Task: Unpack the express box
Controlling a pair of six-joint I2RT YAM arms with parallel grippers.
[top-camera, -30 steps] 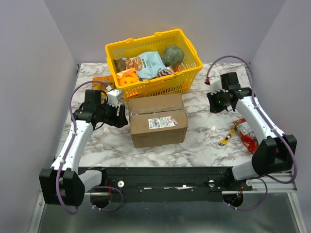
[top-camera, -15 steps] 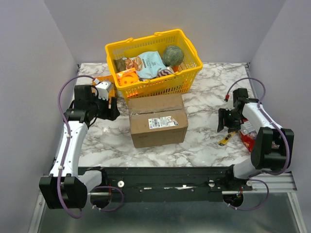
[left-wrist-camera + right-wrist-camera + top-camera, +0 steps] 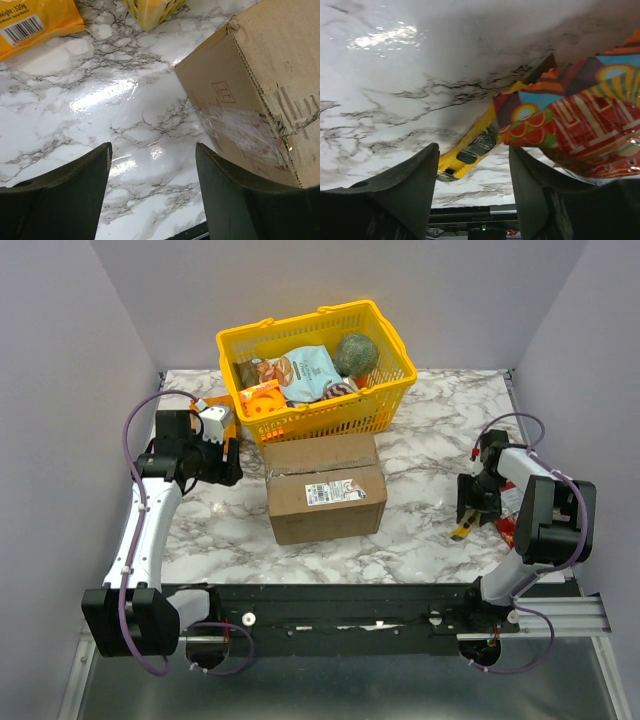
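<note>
I see the brown express box [image 3: 325, 490] mid-table, just in front of the yellow basket [image 3: 330, 418]; its flaps are shut and taped, white label on top; my left gripper [image 3: 153, 150] and right gripper [image 3: 473, 150] gape wide, holding nothing.

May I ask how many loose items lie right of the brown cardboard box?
2: a yellow plastic box cutter under the right gripper, a red foil snack packet beside it; others may be hidden.
</note>
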